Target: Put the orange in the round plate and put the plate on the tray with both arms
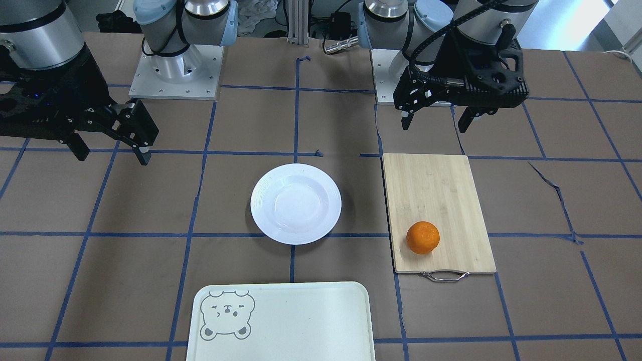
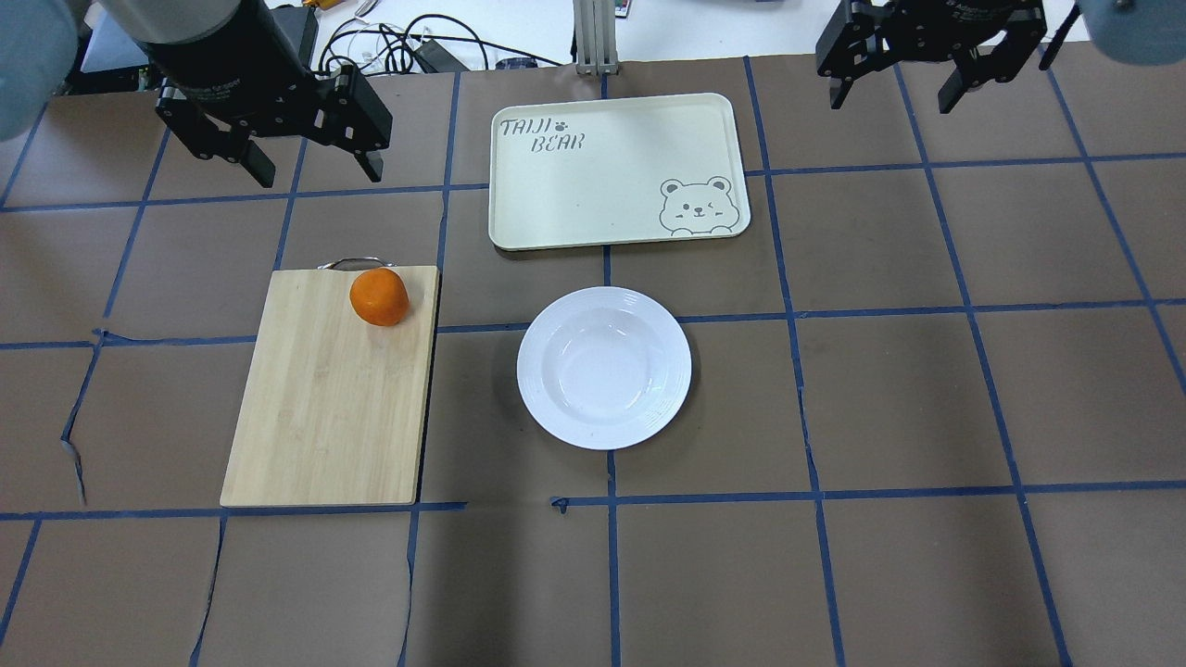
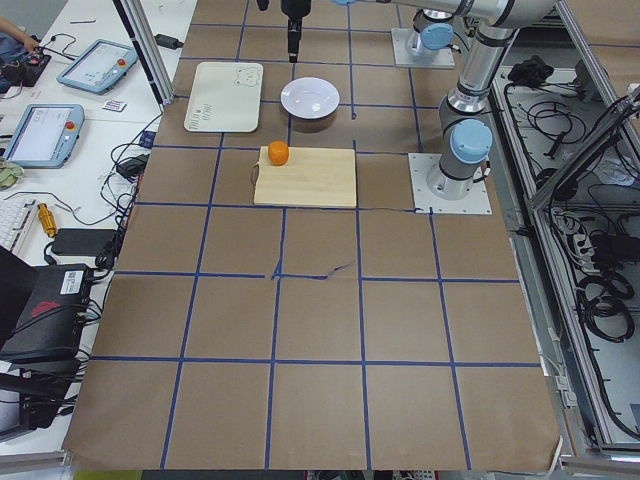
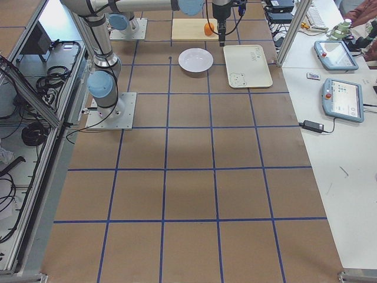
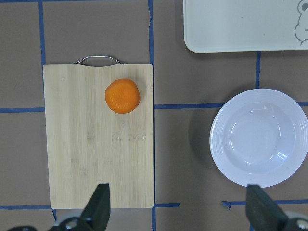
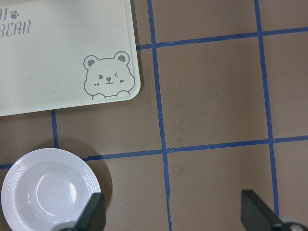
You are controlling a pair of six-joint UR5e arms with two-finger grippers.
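Note:
The orange (image 2: 379,296) lies on a bamboo cutting board (image 2: 324,408), near its metal-handle end. A white round plate (image 2: 604,368) sits empty at the table's middle, to the board's right. Beyond the plate lies the pale tray (image 2: 602,176) with a bear face, holding nothing. My left gripper (image 2: 320,174) hangs open above the table, high over the board's plate side, apart from the orange. Far out at the right, my right gripper (image 2: 891,100) is open too, about level with the gap between plate and tray. The left wrist view shows the orange (image 5: 122,96) and plate (image 5: 262,137) below.
The cutting board's metal handle (image 1: 444,275) points away from the robot. The two arm bases (image 1: 175,70) stand at the table's robot side. Blue tape lines cross the brown table cover. Tablets (image 4: 343,97) and cables lie on a side bench beyond the tray.

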